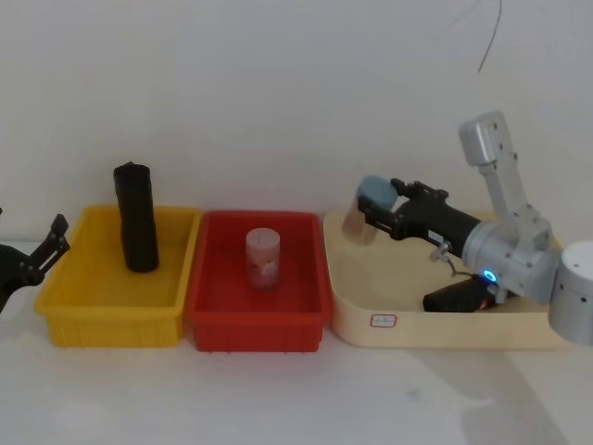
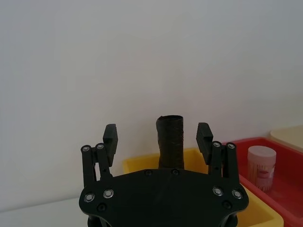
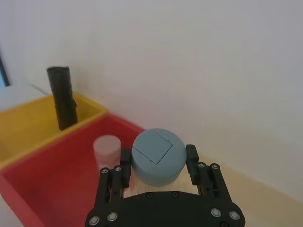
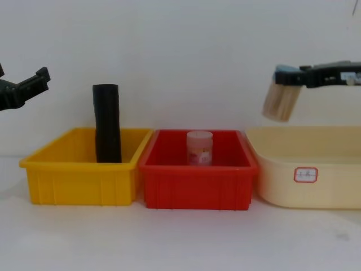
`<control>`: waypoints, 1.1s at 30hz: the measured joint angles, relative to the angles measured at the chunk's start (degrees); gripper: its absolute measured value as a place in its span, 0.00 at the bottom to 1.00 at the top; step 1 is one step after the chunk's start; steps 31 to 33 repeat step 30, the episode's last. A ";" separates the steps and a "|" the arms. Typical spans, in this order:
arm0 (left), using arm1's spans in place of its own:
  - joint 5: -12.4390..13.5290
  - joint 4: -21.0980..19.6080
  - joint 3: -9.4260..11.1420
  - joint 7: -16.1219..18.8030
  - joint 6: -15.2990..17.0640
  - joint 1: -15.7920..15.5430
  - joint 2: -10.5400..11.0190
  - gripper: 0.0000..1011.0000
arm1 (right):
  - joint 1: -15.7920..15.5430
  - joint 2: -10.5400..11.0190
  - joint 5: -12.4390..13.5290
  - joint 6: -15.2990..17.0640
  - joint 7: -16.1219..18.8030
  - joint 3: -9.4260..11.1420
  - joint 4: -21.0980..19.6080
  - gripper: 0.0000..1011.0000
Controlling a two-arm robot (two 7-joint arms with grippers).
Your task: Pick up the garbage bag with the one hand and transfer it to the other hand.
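The garbage bag point(image 1: 136, 218) stands upright in the yellow bin point(image 1: 111, 298), leaning a little against its back wall, and nothing touches it. The left gripper point(image 1: 42, 255) hovers just beyond the left end of the yellow bin, near the roll but clearly apart from it, with its fingers point(image 2: 110, 138) spread wide and holding nothing. The right gripper point(image 1: 378, 208) is well apart on the other side, above the left end of the beige tray point(image 1: 435, 329), and its fingers are closed on a jar with a blue-grey lid point(image 3: 157, 157); a small pink-labelled jar point(image 1: 262, 258) stands in the red bin point(image 1: 259, 324) between them.
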 joint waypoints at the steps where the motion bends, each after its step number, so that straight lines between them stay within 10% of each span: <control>1: 0.00 0.00 0.00 0.00 0.00 0.00 0.00 0.99 | -0.17 0.10 0.07 0.02 -0.04 0.08 0.10 0.68; 20: 0.01 0.00 0.00 0.00 0.00 0.00 0.00 0.99 | -3.05 1.56 1.35 -0.69 -1.10 0.28 0.69 0.99; 33: 0.01 0.00 0.00 0.01 0.00 0.00 0.00 0.99 | -6.14 1.51 3.72 -3.40 -2.14 2.14 -3.63 0.99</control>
